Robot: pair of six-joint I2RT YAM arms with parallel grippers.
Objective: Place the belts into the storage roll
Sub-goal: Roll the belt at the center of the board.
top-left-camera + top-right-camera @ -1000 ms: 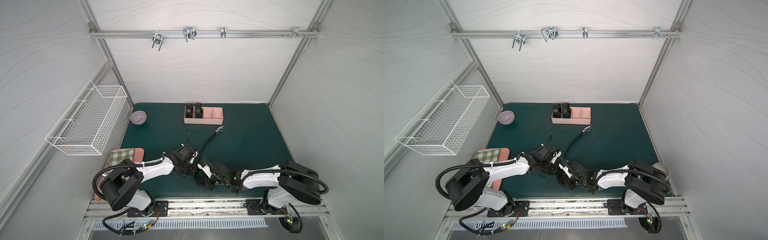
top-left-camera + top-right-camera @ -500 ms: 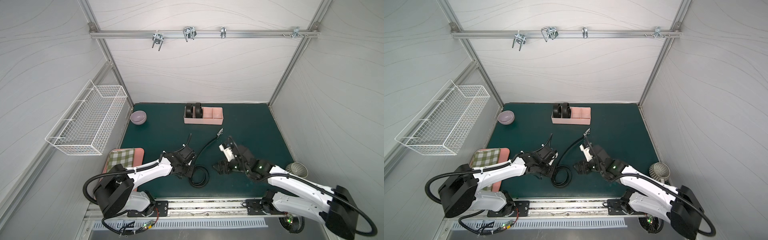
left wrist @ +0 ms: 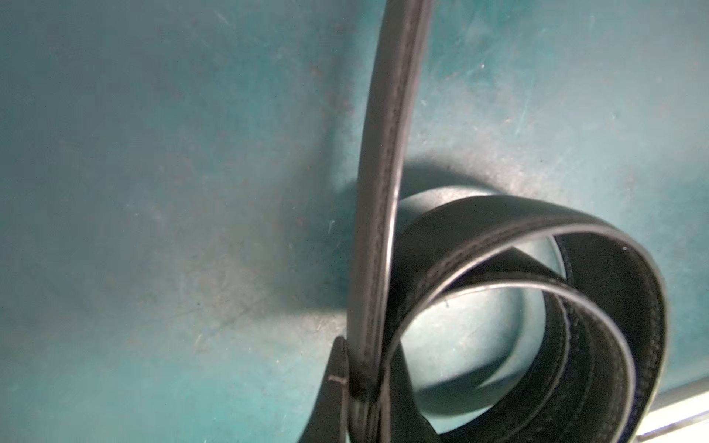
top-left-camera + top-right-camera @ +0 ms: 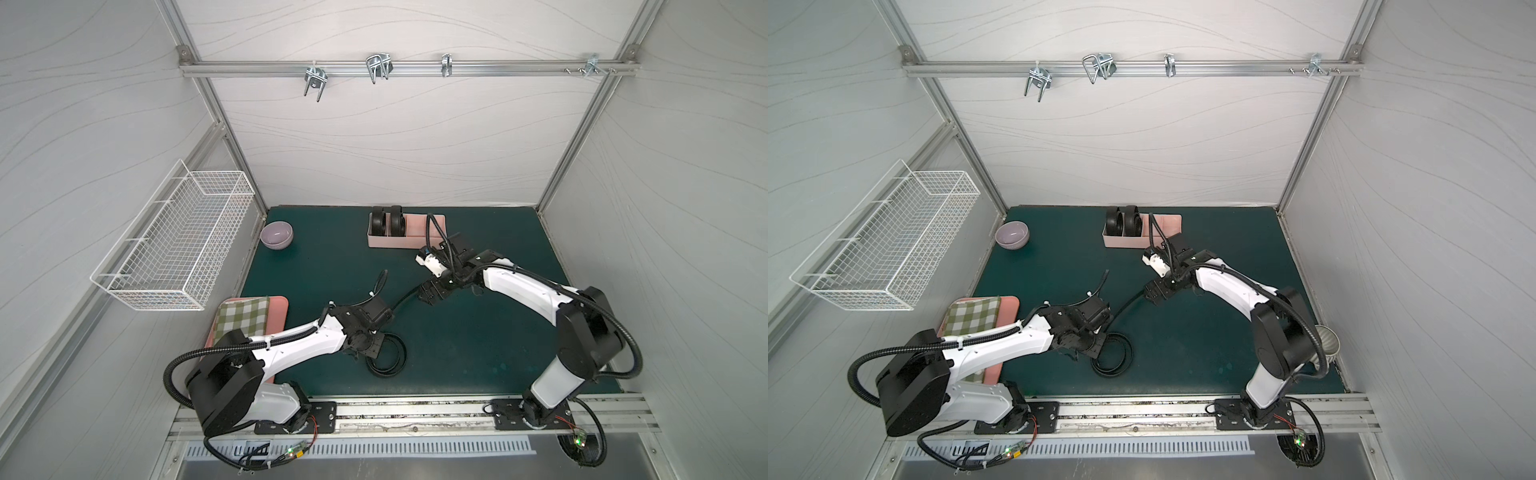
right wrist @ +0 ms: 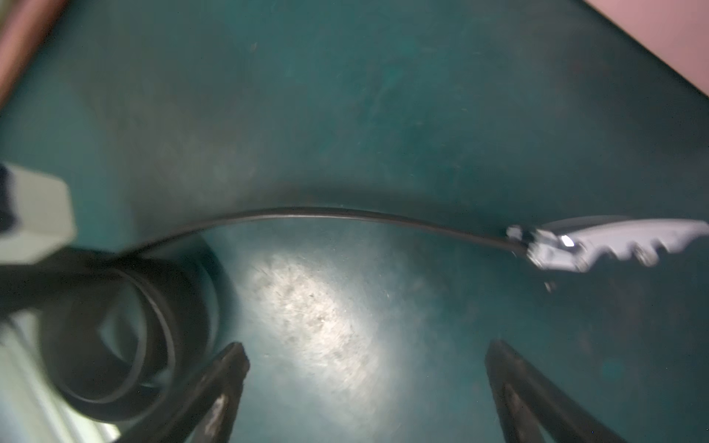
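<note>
Two belts sit as tight black coils (image 4: pixel 382 222) (image 4: pixel 1131 222) in the left end of the pale-pink storage roll (image 4: pixel 415 242) (image 4: pixel 1167 222) at the back. A third belt (image 4: pixel 386 359) (image 4: pixel 1113 361) lies as a loose coil near the front, its strap (image 3: pixel 383 153) running back toward the right arm. My left gripper (image 4: pixel 370 345) (image 3: pixel 366 377) is shut on that strap beside the coil. My right gripper (image 4: pixel 430 293) (image 5: pixel 366 356) hangs open and empty above the mat, short of the strap (image 5: pixel 307 213) and its metal buckle (image 5: pixel 594 245). My right arm hides the buckle in both top views.
A purple bowl (image 4: pixel 276 235) stands at the back left. A flat pink tray with a green checked cloth (image 4: pixel 249 316) lies beside my left arm. A white wire basket (image 4: pixel 178 245) hangs on the left wall. A ribbed cup (image 4: pixel 1327 340) stands at the mat's right edge.
My right gripper let go at the coil, opened wide and swung back and right to the belt's buckle end. The left gripper stayed shut on the strap, and the coil has loosened.
</note>
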